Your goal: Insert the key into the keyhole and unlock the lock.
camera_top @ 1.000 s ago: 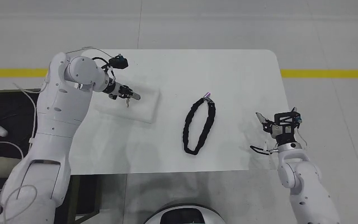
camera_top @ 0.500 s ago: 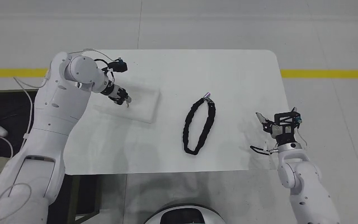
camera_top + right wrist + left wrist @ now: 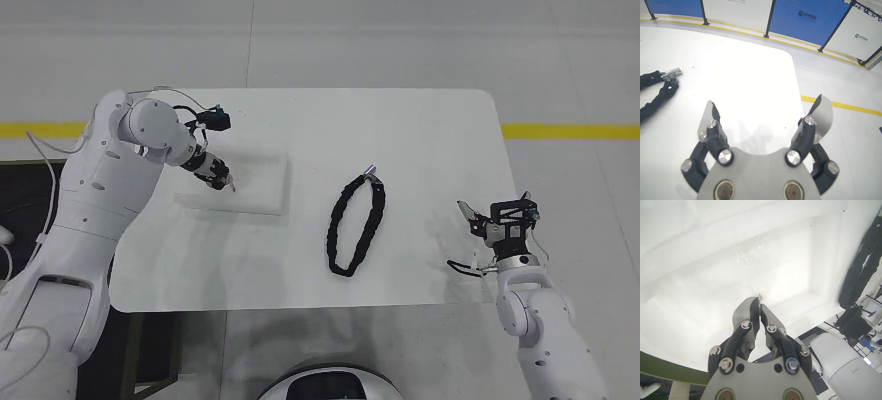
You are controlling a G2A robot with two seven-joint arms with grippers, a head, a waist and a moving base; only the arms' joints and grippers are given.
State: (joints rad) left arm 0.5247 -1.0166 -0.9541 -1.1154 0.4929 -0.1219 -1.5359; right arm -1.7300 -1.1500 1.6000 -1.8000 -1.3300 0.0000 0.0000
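The left end effector (image 3: 760, 306) pinches a thin silver metal key (image 3: 759, 300) over the white foam pad (image 3: 255, 185), far left. The black fabric-sleeved chain lock (image 3: 356, 225) lies at the middle of the tabletop (image 3: 430, 130). The right end effector (image 3: 766, 101) gapes empty. So narrow a pinch could let the key pivot at the keyhole.

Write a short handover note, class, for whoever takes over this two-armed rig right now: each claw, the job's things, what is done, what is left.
Left claw: shut on the key, over the white foam pad at the left of the table.
Right claw: open, empty, near the table's right edge.
Chain lock: lying mid-table, metal lock end untouched.
Done: key gripped.
Left: carry the key to the lock end, insert, turn.
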